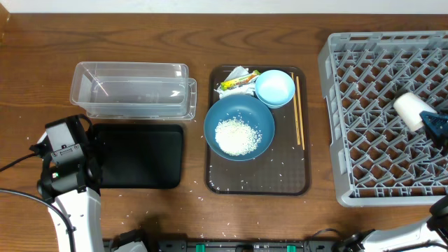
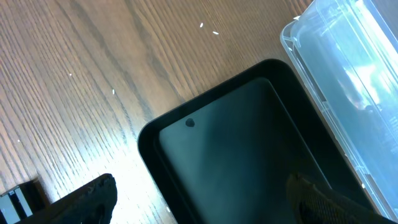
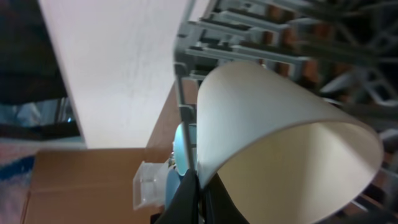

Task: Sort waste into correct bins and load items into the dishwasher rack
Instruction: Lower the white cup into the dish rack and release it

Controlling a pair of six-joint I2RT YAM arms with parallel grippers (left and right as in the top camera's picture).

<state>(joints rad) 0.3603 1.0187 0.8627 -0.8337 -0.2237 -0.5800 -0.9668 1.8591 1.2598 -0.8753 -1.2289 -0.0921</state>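
The right jaws are closed tight on the rim of the white cup point(image 3: 273, 124), pinching its wall between them. The cup is tilted on its side, its mouth turned towards the wrist camera. From overhead it hangs over the right part of the grey rack point(image 1: 329, 119); I cannot tell whether it touches the pegs.

The left jaws stand wide open and hold nothing. They hover above the near left corner of the black tray point(image 2: 249, 162), which lies flat on the surface point(image 1: 210, 35). Just behind that tray, and touching it or nearly so, sits the clear tub point(image 1: 133, 91).

Between these two bins and the rack lies the brown tray point(image 1: 259, 178). On it the dark-blue bowl point(image 1: 217, 119) stands upright with a heap of rice point(image 1: 238, 135) in its middle. The light-blue bowl point(image 1: 274, 87) stands at its far right edge, touching it or overlapping its rim. The chopsticks point(image 1: 298, 108) lie side by side along the brown tray's right edge, just beside the two bowls. At the far end of the brown tray, behind the dark-blue bowl, the tissue point(image 1: 238, 73) and the wrapper point(image 1: 236, 83) lie together, against the light-blue bowl. A few loose grains are scattered on the near part of the brown tray and on the surface around it.
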